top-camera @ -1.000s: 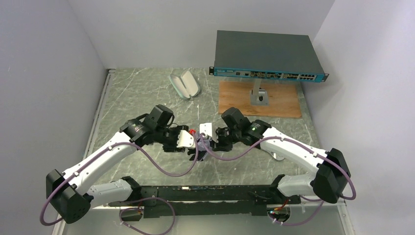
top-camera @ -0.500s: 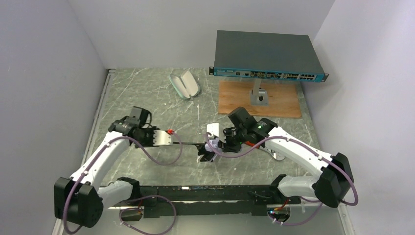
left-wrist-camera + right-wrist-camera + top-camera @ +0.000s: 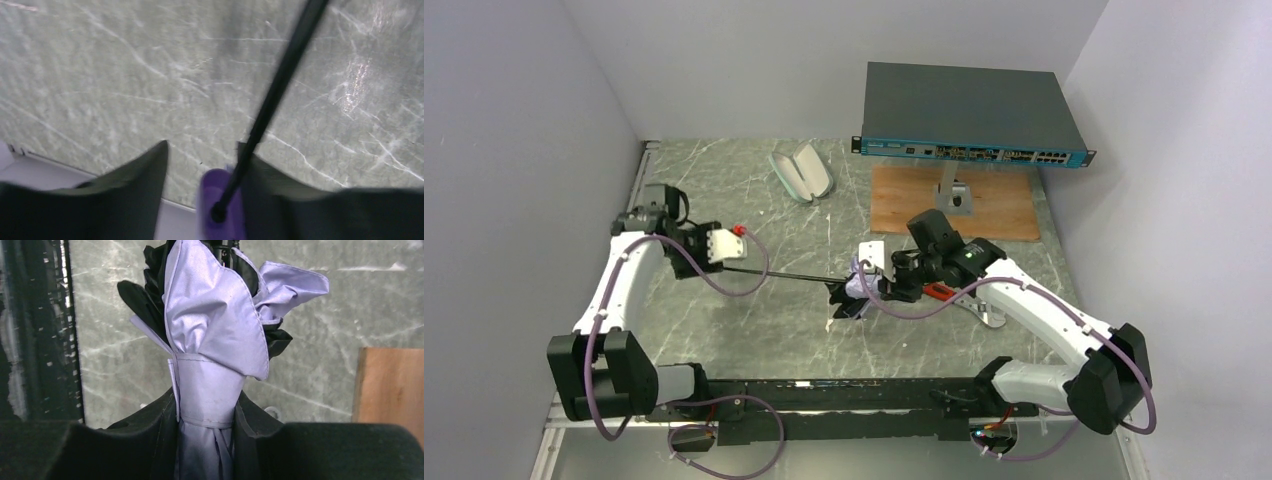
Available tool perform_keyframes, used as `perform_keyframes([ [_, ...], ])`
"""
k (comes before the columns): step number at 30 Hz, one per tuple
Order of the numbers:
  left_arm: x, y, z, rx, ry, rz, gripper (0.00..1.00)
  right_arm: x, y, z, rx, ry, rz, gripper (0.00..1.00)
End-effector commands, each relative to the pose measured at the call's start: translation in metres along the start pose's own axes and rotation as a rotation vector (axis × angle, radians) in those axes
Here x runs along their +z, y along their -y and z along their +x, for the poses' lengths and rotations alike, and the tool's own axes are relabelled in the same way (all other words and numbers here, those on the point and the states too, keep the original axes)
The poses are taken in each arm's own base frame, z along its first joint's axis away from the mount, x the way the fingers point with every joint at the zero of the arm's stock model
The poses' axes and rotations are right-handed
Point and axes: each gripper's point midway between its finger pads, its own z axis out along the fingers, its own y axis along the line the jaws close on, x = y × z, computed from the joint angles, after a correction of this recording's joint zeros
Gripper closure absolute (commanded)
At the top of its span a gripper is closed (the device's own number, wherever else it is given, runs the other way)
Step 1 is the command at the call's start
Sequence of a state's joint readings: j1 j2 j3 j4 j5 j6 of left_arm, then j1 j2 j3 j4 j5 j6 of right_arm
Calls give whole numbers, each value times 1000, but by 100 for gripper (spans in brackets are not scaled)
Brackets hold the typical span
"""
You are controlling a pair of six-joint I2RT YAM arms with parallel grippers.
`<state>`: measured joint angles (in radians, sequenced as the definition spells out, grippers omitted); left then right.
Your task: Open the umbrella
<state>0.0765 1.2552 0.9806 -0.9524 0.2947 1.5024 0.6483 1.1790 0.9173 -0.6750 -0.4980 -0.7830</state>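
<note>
Right end effector [image 3: 204, 396] tight on umbrella [image 3: 215, 325], left one [image 3: 202, 147] unclear; green-marbled table [image 3: 754, 335], grey walls [image 3: 724, 60].

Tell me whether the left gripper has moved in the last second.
Yes. Seen from above, the left gripper has gone left and upward in the frame: formerly straight below the mint-green case, now well left of it.

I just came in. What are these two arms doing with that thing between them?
They are working on a folding umbrella. The right gripper is closed on the strapped, folded canopy. The thin black shaft is drawn out toward the left gripper, and the small purple handle sits between its fingers. A gap shows on one side there, so I cannot tell if that grip is firm. The canopy is not yet spread open.
</note>
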Motion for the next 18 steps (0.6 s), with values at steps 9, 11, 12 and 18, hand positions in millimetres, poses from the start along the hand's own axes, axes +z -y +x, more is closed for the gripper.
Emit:
perform_keyframes([
  [9, -106, 1, -192, 39, 637, -5, 1, -2, -17, -52, 264, 143, -241, 100],
  [11, -114, 14, -215, 90, 710, -9, 0, -1, -14, -62, 285, 171, -256, 100],
  [12, -116, 19, -226, 108, 742, -12, 0, 1, -13, -67, 298, 182, -271, 100],
  [18, -107, 57, -272, 236, 829, -17, 0, 3, -10, -92, 351, 227, -362, 100],
])
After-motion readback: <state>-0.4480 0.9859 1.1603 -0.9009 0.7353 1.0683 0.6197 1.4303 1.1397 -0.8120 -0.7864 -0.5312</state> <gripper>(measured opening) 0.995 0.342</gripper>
